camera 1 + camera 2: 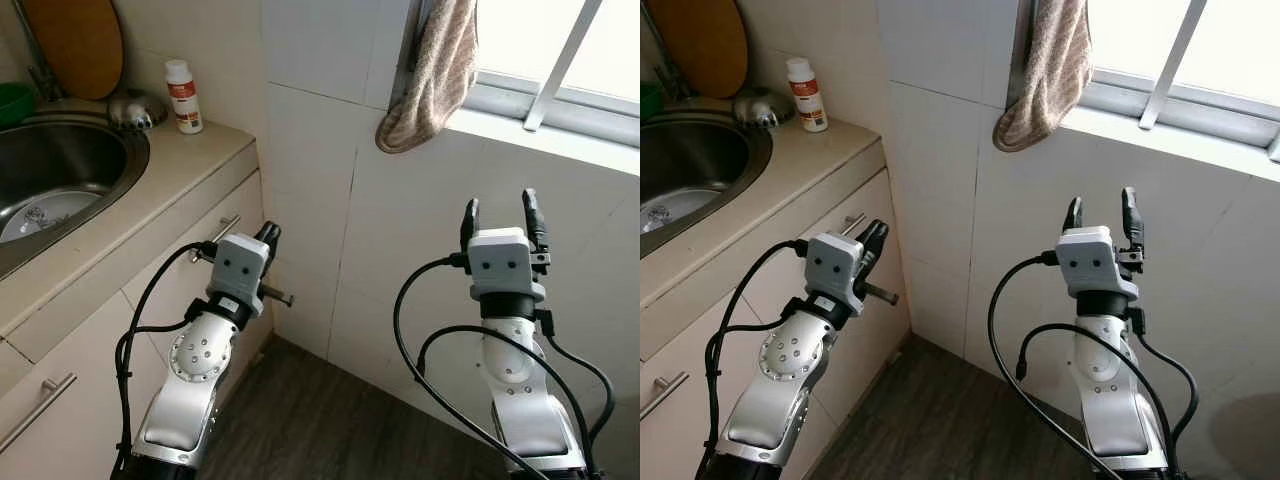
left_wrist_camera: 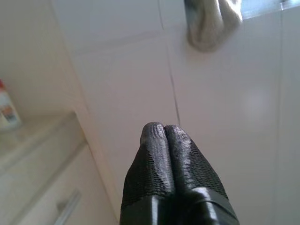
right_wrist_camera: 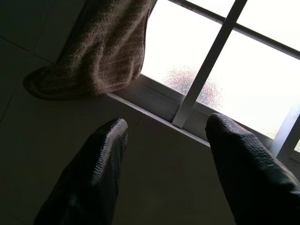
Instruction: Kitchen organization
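Observation:
A brown towel (image 1: 432, 70) hangs from the window frame over the white tiled wall, also seen as the towel (image 3: 93, 51) in the right wrist view. My right gripper (image 1: 498, 213) is raised in front of the wall below the window sill, open and empty, its fingertips (image 3: 112, 133) pointing up toward the sill. My left gripper (image 1: 270, 234) is held by the end of the counter, shut with nothing in it; its fingers (image 2: 161, 140) are pressed together. A small white bottle (image 1: 183, 96) with a red label stands at the back of the counter.
A steel sink (image 1: 60, 170) holds a plate (image 1: 45, 213). A wooden board (image 1: 75, 40) leans behind it beside a green bowl (image 1: 12, 100) and a metal lid (image 1: 135, 110). Cabinet drawers with bar handles (image 1: 225, 230) sit below. Dark floor (image 1: 330, 420) lies between the arms.

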`<state>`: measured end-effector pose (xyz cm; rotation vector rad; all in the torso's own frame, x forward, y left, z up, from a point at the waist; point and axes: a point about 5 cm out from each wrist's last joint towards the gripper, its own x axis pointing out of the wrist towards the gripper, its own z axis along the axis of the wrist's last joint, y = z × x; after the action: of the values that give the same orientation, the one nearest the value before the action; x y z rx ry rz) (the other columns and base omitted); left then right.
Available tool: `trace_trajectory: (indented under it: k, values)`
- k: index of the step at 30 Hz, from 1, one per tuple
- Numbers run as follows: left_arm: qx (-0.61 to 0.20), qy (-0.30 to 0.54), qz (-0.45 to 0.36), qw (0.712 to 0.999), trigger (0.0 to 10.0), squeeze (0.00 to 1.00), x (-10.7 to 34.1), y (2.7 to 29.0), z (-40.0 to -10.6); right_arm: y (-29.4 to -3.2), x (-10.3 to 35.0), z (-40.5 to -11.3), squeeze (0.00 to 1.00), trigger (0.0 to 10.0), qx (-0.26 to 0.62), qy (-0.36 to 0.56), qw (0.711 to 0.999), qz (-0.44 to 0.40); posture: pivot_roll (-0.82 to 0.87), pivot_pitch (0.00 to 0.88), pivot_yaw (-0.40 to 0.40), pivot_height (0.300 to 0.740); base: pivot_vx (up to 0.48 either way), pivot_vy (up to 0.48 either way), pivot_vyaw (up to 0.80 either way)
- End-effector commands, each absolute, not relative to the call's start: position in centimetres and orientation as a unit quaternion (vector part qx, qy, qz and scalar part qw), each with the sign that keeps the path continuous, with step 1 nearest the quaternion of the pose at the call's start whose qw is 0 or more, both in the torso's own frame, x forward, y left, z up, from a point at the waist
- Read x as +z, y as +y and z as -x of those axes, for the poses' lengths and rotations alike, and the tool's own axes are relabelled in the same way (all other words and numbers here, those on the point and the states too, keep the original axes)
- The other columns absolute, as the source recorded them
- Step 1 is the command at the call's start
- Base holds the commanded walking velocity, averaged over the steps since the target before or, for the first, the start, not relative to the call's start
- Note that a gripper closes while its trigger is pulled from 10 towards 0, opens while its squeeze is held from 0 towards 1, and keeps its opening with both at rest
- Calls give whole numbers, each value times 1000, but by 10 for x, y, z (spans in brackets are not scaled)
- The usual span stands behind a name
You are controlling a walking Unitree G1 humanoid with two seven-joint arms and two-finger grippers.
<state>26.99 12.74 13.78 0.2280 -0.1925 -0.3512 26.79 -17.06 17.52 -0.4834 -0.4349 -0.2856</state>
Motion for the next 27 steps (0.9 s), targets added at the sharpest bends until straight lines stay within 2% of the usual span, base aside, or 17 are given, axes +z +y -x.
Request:
trace_trajectory:
  k: [1,4,13,15,18,22,24,27]
  values:
    - [-183,-92,-114,972,10000,0,134,125,-268,-170,174,-269,0,10000,-141,-213,939,232,152,0,-56,740,0,0,0]
    - [-205,-91,-124,967,10000,0,128,116,-265,-166,177,-270,0,10000,-136,-218,938,234,140,0,-45,740,0,0,0]
    - [-205,-74,-130,967,10000,0,120,124,-262,-171,174,-268,0,10000,-144,-212,937,236,143,0,-42,740,0,0,0]
    - [-236,-55,-145,959,10000,0,103,137,-243,-168,175,-269,0,10000,-139,-215,938,235,133,0,-49,740,0,0,0]
    - [-210,-43,-114,970,10000,0,94,147,-237,-168,176,-270,0,10000,-138,-215,938,235,128,0,-58,740,0,0,0]
    - [-210,-50,-104,971,10000,0,95,143,-240,-169,176,-271,0,10000,-138,-215,938,234,128,0,-60,740,0,0,0]
    - [-245,-43,-108,963,10000,0,94,130,-249,-167,176,-272,0,10000,-138,-214,939,232,124,0,-69,740,0,0,0]
    - [-263,-44,-112,957,10000,0,95,125,-250,-166,175,-273,0,10000,-137,-213,939,232,127,0,-69,740,0,0,0]
